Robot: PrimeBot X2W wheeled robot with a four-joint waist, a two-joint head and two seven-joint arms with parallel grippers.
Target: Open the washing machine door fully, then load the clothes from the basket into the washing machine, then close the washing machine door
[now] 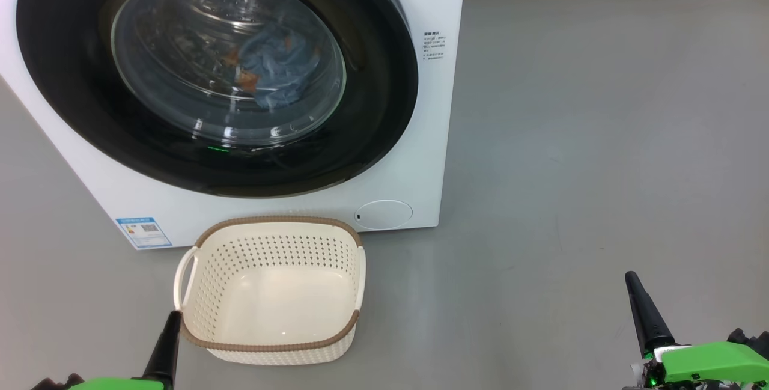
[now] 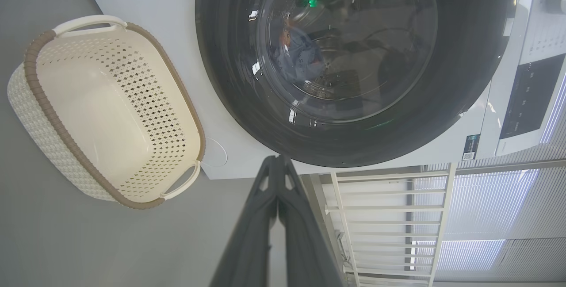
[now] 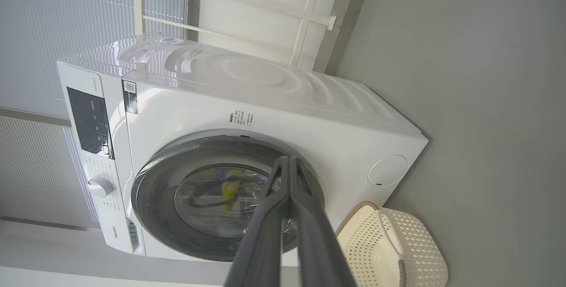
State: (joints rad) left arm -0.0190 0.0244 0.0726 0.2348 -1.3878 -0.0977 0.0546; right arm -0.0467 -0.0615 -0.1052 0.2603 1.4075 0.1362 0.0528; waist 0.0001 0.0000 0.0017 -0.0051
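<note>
One large white front-loading washing machine (image 1: 432, 137) stands on the grey floor (image 1: 571, 137). Its single round door (image 1: 384, 95), a glossy black frame around bulging clear glass, is shut flush. Behind the glass lies one heap of light blue cloth with orange prints (image 1: 279, 71); the garment count is undeterminable. One cream perforated plastic basket (image 1: 273, 220) with a brown rim stands just before the machine, its bottom bare. Two grippers: left gripper (image 1: 174, 318) and right gripper (image 1: 629, 277), both with fingers pressed together, holding nothing.
</note>
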